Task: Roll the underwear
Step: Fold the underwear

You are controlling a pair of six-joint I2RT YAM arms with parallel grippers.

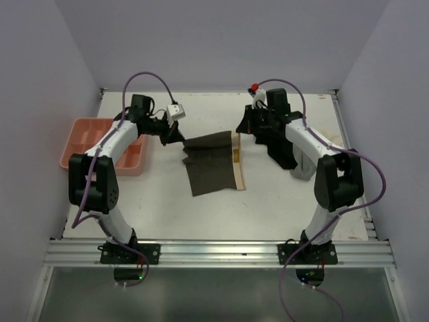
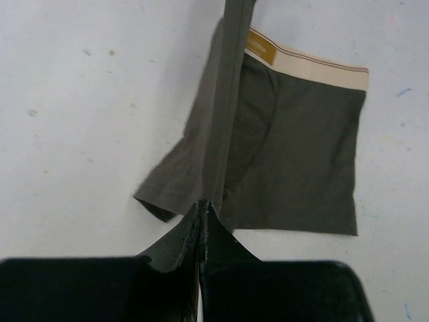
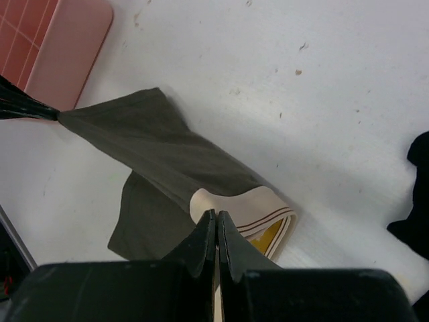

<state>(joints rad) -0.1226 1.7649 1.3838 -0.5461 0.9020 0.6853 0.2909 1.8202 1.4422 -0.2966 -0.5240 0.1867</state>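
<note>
a: where is the underwear (image 1: 213, 164) at this frame?
b: middle of the table (image 1: 268, 208), between the two arms; its far edge is lifted and pulled taut between the pincers, and the rest drapes down and lies flat on the surface toward the near side.
a: left gripper (image 1: 179, 137)?
b: jaws pressed together on dark brown fabric at the leg-hem end; in the left wrist view the left gripper (image 2: 203, 208) pinches a ridge of cloth that runs straight up and away from the fingertips.
a: right gripper (image 1: 240, 131)?
b: also clamped tight, on the waistband (image 1: 236, 161) end; the right wrist view shows the right gripper (image 3: 216, 218) with the pale beige band (image 3: 234, 201) folded just under its tips; a mustard label shows beside it.
a: anything else on the table?
b: a pink compartment tray (image 1: 74, 144) at the left edge, well apart from the garment; its corner shows in the right wrist view (image 3: 67, 47) too; a black shape (image 3: 412, 194) at the right border of that view is possibly another garment, too cropped to tell.
a: waistband orientation?
b: it lies along the garment's right side in the top view; in the left wrist view the waistband (image 2: 315, 64) runs across the far side of the underwear (image 2: 295, 161).
</note>
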